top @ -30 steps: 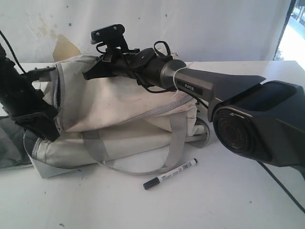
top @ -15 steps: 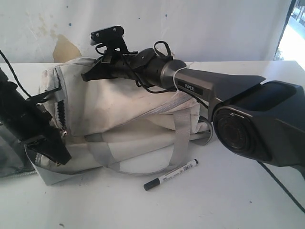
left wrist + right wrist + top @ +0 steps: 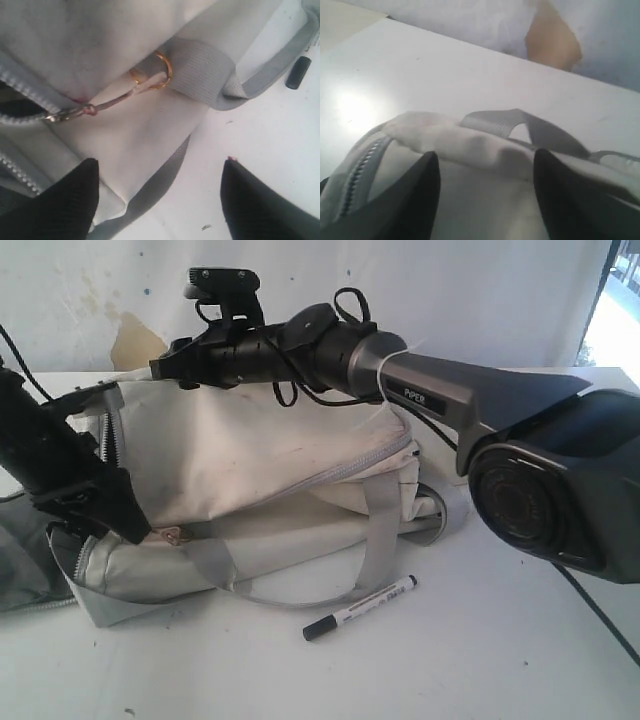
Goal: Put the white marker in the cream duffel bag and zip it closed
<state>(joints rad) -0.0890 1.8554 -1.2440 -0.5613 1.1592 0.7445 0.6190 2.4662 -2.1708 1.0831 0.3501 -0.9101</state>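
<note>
Cream bag is just released: left gripper and right gripper now stand open. Lower centre, the marker still lies outside.

Mostly cloth, some metal
cream duffel bag: matt soft fabric, stained; straps: ribbed grey webbing; zip pull: shiny gold-tone metal; white marker: smooth plastic; table: smooth matt white.

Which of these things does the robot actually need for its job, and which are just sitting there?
For the job:
cream duffel bag
zip pull on the bag
white marker, lying on the table outside the bag

Just there:
white table
stained wall behind
grey fabric at the left edge, possibly part of the bag; cannot tell
</note>
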